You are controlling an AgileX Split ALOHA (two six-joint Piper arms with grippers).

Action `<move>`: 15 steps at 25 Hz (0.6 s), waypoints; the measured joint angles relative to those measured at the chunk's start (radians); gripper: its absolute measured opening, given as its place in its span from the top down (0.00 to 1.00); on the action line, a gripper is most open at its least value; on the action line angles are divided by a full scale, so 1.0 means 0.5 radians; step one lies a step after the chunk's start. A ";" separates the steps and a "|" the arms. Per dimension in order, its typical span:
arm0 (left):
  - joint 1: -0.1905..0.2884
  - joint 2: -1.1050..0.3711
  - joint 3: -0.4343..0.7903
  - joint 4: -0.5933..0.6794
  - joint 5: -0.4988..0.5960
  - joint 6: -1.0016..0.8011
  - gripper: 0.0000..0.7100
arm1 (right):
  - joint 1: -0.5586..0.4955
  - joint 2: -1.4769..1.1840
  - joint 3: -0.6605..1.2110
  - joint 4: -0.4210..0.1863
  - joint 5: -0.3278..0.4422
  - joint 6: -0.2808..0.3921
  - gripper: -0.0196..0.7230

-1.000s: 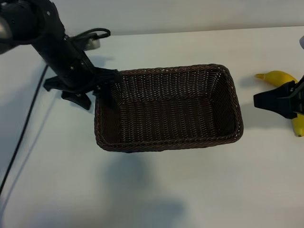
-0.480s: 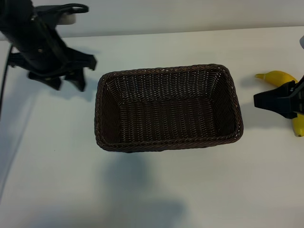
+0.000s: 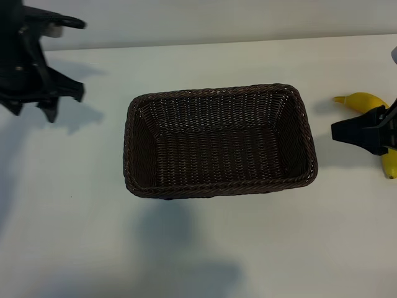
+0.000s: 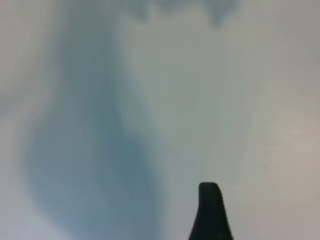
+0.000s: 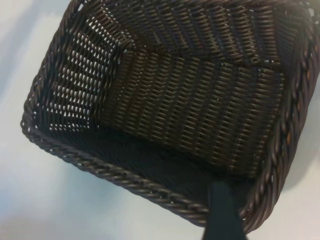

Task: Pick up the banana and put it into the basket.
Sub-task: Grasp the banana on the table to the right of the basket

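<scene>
- The banana (image 3: 366, 101) is seen at the right edge of the exterior view, lying on the white table (image 3: 198, 248), well apart from the basket's right rim; its middle is covered by the right gripper (image 3: 347, 131), and its lower end shows again near the frame's edge.
- The basket (image 3: 220, 141) is placed in the middle of the exterior view, open side up, and nothing is seen in it.
- The right gripper is held above the banana, its dark fingers pointed toward the basket; the jaws stand partly spread, and no grip on the fruit can be made out.
- The left gripper (image 3: 34, 102) is found in the upper left of the exterior view, clear of the basket, with its fingers spread and nothing between them.
- The banana is judged to be light, fairly firm under a smooth and somewhat slippery peel, and easily bruised if squeezed hard.
- A hold across the thick middle of the curve is judged best, with the jaws set square to its length; the tapered stem end would be apt to slip or turn in the jaws.
- Only gentle pressure is thought to be needed, since little weight has to be borne.
</scene>
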 joint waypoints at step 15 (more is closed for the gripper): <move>0.678 -0.075 0.000 -0.257 0.000 0.164 0.22 | 0.000 0.000 0.000 0.000 0.000 0.000 0.34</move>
